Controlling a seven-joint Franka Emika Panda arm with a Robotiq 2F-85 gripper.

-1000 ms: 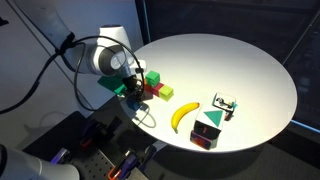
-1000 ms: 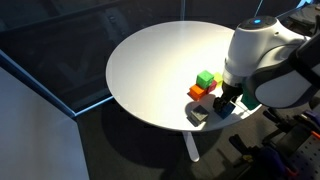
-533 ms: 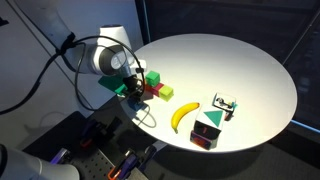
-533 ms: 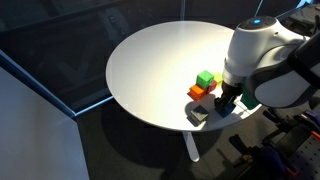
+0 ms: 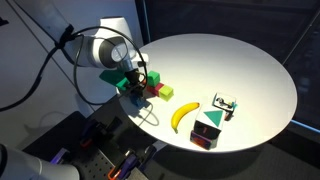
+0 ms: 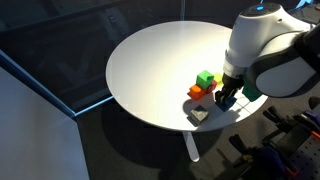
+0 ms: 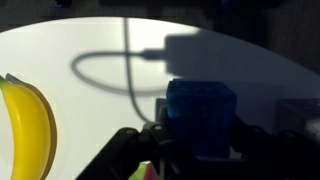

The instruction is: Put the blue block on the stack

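The gripper (image 7: pixel 201 140) has its jaws clenched on the small dark blue cube (image 7: pixel 200 108), which sits squarely between the two dark fingers. In an exterior view the grasped cube is just beside the stack of a bright green cube over a red one (image 5: pixel 151 82), near the edge of the round white table (image 5: pixel 250 60).

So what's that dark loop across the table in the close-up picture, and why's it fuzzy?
Wrist view: the loop is a shadow, likely a cable's, on the white table; the blue block and the gripper holding it are dim and soft. Both exterior views: the table glares against dark surroundings.
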